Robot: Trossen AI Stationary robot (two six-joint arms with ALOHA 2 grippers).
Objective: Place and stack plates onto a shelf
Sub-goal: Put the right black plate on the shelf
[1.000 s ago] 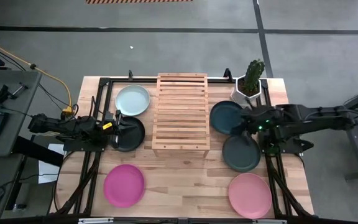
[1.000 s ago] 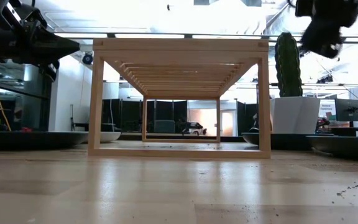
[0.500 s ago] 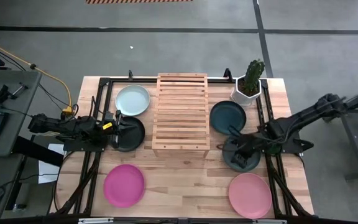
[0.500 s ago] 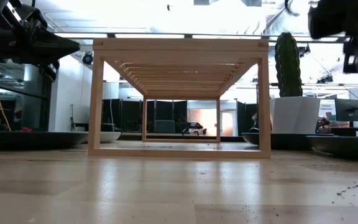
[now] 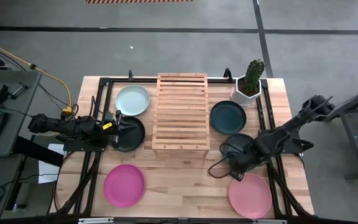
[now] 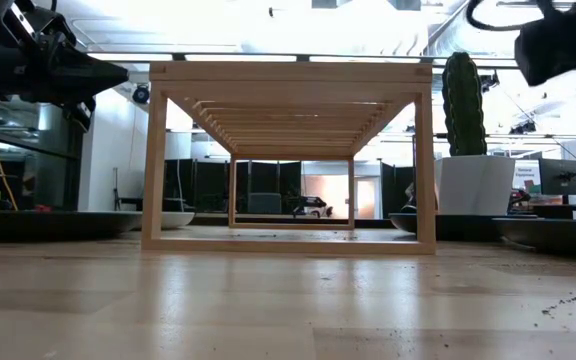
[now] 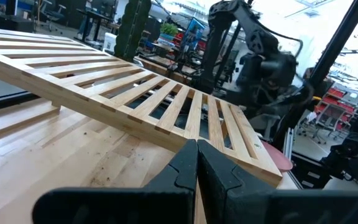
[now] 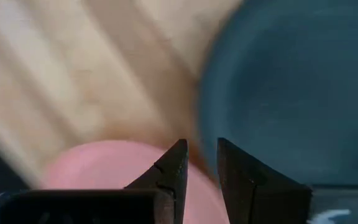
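Six plates lie flat on the table in the high view. They are mint (image 5: 133,99), black (image 5: 131,134), teal (image 5: 228,117), dark teal-grey (image 5: 242,149), magenta (image 5: 123,185) and salmon (image 5: 250,194). The slatted wooden shelf (image 5: 180,115) stands between them on its legs. My left gripper (image 5: 119,129) hangs shut above the black plate, well off the table (image 6: 120,72). My right gripper (image 5: 230,165) is narrowly open (image 8: 201,152). It hovers over the gap between the dark teal-grey plate (image 8: 291,81) and the salmon plate (image 8: 104,168), touching nothing.
A white cactus pot (image 5: 248,86) stands at the table's far right corner, behind the teal plate. Black frame rails (image 5: 98,112) run along both table sides. Bare wood (image 5: 182,180) lies between the magenta and salmon plates, near of the shelf.
My right arm has swung toward the table's near edge and slightly left. Its gripper started between the teal and dark teal-grey plates, crossed the dark teal-grey plate, and is now at that plate's near-left rim. The plates and my left arm have stayed still.
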